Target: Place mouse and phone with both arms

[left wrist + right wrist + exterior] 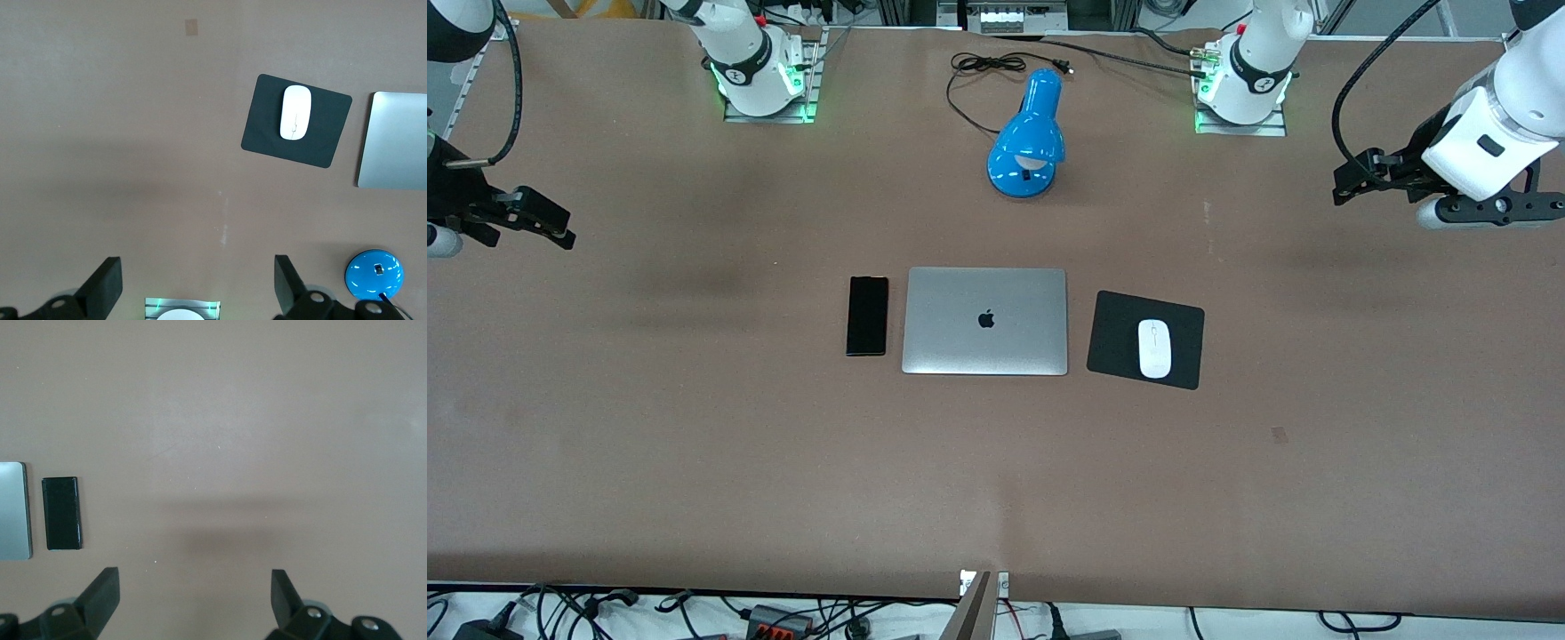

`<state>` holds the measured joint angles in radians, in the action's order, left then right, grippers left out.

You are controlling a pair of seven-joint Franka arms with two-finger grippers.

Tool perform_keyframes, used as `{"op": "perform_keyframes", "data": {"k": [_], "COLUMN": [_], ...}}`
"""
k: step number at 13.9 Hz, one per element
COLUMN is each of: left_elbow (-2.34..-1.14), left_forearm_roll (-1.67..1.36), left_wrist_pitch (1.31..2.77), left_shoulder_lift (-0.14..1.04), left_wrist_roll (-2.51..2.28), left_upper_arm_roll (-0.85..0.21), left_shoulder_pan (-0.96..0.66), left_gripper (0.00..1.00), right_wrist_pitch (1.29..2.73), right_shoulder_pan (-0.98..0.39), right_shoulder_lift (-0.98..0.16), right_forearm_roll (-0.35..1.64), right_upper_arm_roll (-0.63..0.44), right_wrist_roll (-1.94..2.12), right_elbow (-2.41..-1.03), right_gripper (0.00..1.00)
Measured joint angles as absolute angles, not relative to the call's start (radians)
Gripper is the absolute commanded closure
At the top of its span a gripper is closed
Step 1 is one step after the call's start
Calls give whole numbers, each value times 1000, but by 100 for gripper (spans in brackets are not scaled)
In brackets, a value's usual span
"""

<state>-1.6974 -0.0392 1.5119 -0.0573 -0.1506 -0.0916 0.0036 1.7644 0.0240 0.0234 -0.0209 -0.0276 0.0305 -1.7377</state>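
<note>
The white mouse (1154, 348) lies on a black square pad (1112, 347) beside the silver laptop (985, 321), toward the left arm's end; it also shows in the left wrist view (295, 112). The black phone (867, 316) lies flat beside the laptop toward the right arm's end; it also shows in the right wrist view (62, 513). My left gripper (1347, 182) hangs open and empty over bare table at the left arm's end (198, 283). My right gripper (551, 222) hangs open and empty over bare table at the right arm's end (194, 600).
A blue desk lamp (1027, 142) with a black cord lies farther from the front camera than the laptop, between the two green-lit bases (765, 84) (1240, 93). Brown table surface (694, 462) spreads around all items.
</note>
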Motion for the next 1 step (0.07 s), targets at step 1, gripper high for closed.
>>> {"op": "perform_keyframes", "data": {"k": [1], "left_elbow": [-1697], "left_forearm_roll": [-39], "left_wrist_pitch": [1512], "left_shoulder_lift": [-57], "left_wrist_roll": [-151], "left_upper_arm_roll": [-92], "left_shoulder_pan": [4], "left_gripper": [0], "right_wrist_pitch": [1764], "right_shoulder_pan": [24], "right_shoulder_lift": [23], "right_forearm_roll": [-21], "right_upper_arm_roll": [-27], "right_wrist_roll": [31], "right_elbow": [-1738], "right_gripper": [0]}}
